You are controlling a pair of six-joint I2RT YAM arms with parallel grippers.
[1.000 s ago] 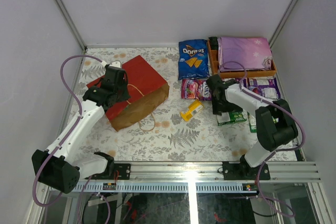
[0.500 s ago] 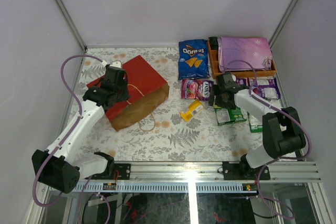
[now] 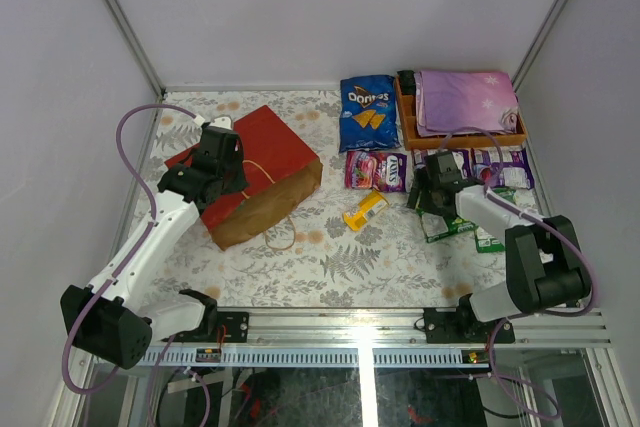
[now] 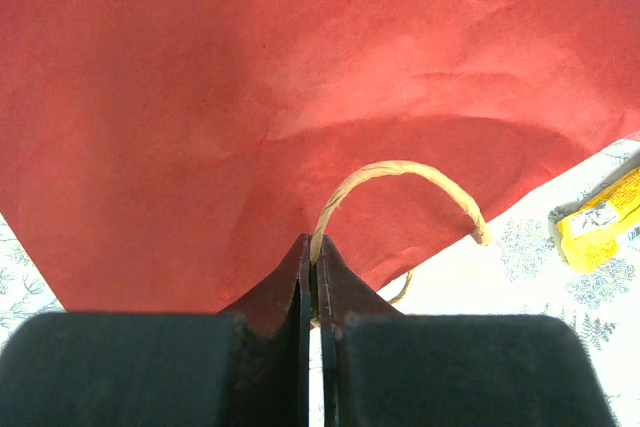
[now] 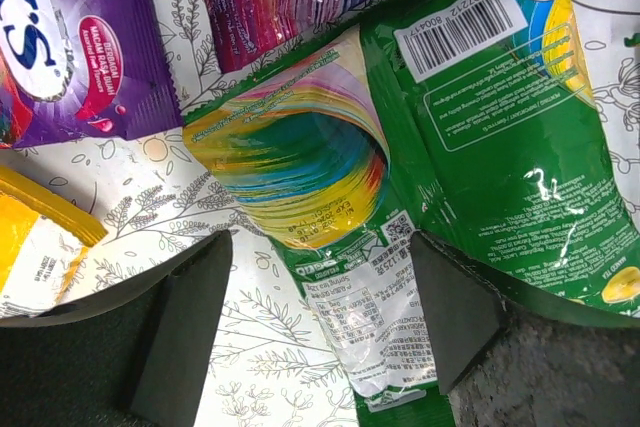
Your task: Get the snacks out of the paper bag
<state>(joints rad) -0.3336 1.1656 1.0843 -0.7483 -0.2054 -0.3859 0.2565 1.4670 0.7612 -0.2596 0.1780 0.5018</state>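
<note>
The red paper bag (image 3: 262, 175) lies tipped over on its side. The left gripper (image 4: 312, 259) is pinched tight on the bag's tan loop handle (image 4: 400, 172) (the cord comes straight out from between the closed fingertips). Every snack I can see lies out to the right of the bag. The yellow pack (image 3: 364, 210) is nearest, the pink pack (image 3: 375, 170) is just past it, and the blue Doritos bag (image 3: 366, 112) is farther back. Farthest from the bag, the right gripper (image 5: 315, 322) is spread wide, holding nothing, low over the green packet (image 5: 500, 147).
</note>
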